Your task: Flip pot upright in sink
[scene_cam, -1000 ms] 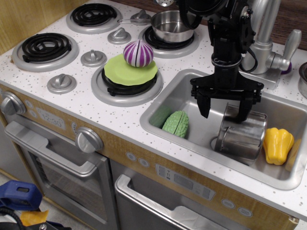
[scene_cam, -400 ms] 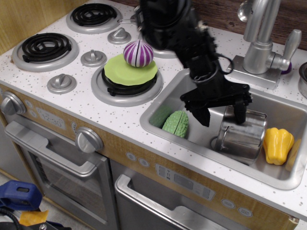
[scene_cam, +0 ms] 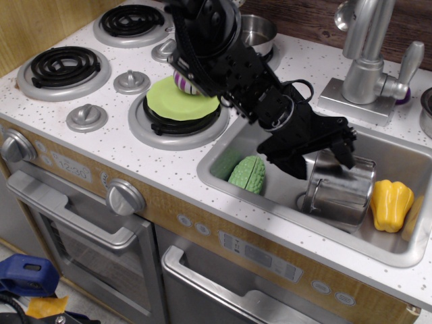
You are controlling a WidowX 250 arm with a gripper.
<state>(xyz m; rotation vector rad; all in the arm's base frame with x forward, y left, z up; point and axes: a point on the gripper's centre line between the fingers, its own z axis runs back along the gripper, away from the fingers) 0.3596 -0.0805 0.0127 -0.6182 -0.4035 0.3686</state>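
Toy kitchen: white speckled counter (scene_cam: 304, 67) over a wood-look front with oven door (scene_cam: 81, 236) and round knobs.

Landmark: sink (scene_cam: 270, 209), a silver basin set in the counter's right half.

Pot (scene_cam: 339, 190): shiny steel, inside the sink, right of centre. It lies tipped on its side, not upright, with the open mouth facing away toward the back wall. A thin wire loop shows on its left side.

Gripper (scene_cam: 324, 154): black, reaching down into the sink from the upper left on a bulky black arm (scene_cam: 223, 54). Jaws are spread apart and hold nothing. One finger (scene_cam: 345, 145) sits over the pot's upper rim on the faucet side; the other finger (scene_cam: 289, 160) hangs to the left of the pot, above the sink floor. The pot's top left part lies roughly between and just below the jaws; whether either finger touches it cannot be told.

Other contents of the sink:
- green gourd (scene_cam: 247, 175), at the left end, well apart from the pot.
- yellow pepper (scene_cam: 391, 204), at the right end, just beside the pot.

Outside the sink:
- faucet (scene_cam: 361, 64), behind it on the back rim.
- green plate (scene_cam: 177, 99) on the burner to the left, with a purple striped vegetable (scene_cam: 182, 82) partly hidden by the arm.
- saucepan (scene_cam: 258, 30) on the burner behind and to the left.
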